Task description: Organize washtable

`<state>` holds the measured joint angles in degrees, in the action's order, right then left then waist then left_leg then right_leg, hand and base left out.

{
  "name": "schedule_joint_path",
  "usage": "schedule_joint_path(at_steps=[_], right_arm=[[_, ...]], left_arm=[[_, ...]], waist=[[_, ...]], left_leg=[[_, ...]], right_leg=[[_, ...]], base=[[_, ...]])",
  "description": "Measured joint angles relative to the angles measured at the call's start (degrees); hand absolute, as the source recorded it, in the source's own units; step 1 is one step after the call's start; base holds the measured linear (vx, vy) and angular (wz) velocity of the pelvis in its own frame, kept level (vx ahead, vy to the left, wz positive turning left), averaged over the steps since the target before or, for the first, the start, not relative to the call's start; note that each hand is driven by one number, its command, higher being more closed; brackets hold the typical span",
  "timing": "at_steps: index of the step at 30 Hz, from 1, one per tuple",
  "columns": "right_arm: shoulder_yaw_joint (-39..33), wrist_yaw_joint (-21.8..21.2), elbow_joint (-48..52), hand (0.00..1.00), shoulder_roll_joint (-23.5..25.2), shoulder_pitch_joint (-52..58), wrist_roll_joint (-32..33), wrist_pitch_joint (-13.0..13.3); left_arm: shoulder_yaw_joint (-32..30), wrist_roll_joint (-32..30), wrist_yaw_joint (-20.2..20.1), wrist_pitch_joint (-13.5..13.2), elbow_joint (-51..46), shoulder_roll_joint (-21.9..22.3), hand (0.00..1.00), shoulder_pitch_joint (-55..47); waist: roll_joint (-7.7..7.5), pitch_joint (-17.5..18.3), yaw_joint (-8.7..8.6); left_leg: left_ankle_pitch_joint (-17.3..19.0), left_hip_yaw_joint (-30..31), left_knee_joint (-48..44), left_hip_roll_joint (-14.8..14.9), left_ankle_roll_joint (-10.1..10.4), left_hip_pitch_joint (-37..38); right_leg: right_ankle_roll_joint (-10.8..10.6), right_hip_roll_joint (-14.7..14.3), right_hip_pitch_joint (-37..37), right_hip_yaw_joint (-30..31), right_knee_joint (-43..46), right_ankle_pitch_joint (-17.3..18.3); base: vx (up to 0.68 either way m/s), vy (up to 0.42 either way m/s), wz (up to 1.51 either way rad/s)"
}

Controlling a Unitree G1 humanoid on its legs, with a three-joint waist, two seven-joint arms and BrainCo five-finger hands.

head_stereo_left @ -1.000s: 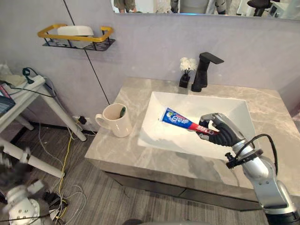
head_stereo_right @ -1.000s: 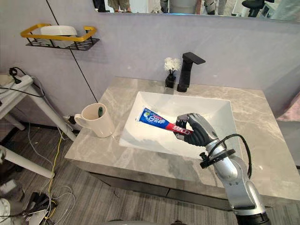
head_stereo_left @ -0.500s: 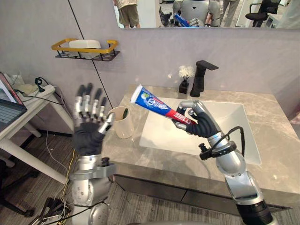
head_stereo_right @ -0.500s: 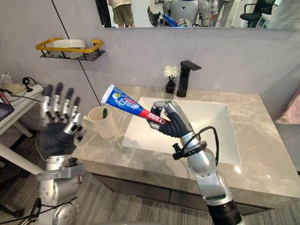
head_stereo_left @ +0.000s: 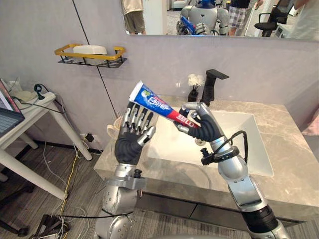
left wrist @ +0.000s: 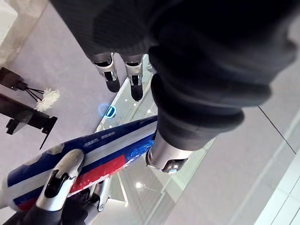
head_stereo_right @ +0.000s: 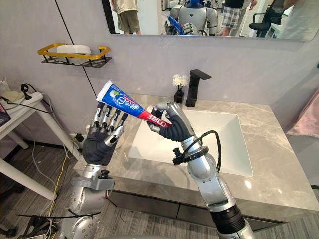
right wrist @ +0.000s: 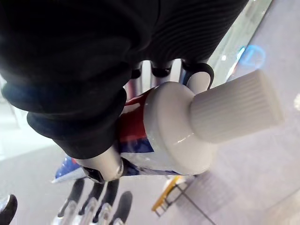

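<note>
A blue, red and white toothpaste tube (head_stereo_left: 157, 104) hangs in the air over the left part of the grey marble counter (head_stereo_left: 291, 167). My right hand (head_stereo_left: 203, 125) is shut on its cap end, and the white cap (right wrist: 234, 108) points back at the wrist. My left hand (head_stereo_left: 130, 142) stands open, fingers straight up, right under the tube's flat end. In the left wrist view the tube (left wrist: 89, 152) lies just past the thumb (left wrist: 61, 180); I cannot tell if they touch. A cream mug (head_stereo_left: 117, 123) peeks out behind the left hand.
A white sink basin (head_stereo_left: 241, 144) is set in the counter, with a black faucet (head_stereo_left: 209, 84) and a small vase of white flowers (head_stereo_left: 193, 83) behind it. A yellow-rimmed wall shelf (head_stereo_left: 92, 54) hangs at upper left. A white side table (head_stereo_left: 25, 107) stands left.
My right hand has lifted the tube out of the basin, up and to the left. The left hand has risen and come in under its flat end. The camera has tilted up.
</note>
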<state>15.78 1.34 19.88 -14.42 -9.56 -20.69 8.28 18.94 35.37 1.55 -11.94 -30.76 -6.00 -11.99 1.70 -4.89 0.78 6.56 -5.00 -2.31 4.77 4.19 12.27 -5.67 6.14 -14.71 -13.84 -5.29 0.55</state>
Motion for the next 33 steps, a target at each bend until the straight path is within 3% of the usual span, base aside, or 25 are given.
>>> schedule_joint_path(at_steps=[14,33], right_arm=[[4.49,1.18,-7.51,1.00,0.50,-0.26,2.86,0.00],[7.46,1.73,-9.13,1.00,-1.40,-0.26,2.58,0.02]], left_arm=[[4.89,2.73,3.62,0.08,2.18,-0.89,0.00,4.91],[5.67,4.55,3.55,-0.42,6.28,-2.81,0.00,6.51]], waist=[[-0.01,0.00,-0.04],[-0.32,-0.03,-0.20]], left_leg=[[0.00,-0.29,0.09,0.00,0.00,0.13],[-0.01,-1.56,-0.06,-0.01,-0.02,-0.19]], right_leg=[[0.16,0.00,0.04,0.21,-0.06,-0.12],[0.31,0.02,0.96,1.54,-0.28,-0.99]], base=[[-0.04,-0.007,-0.01],[-0.04,-0.005,-0.04]])
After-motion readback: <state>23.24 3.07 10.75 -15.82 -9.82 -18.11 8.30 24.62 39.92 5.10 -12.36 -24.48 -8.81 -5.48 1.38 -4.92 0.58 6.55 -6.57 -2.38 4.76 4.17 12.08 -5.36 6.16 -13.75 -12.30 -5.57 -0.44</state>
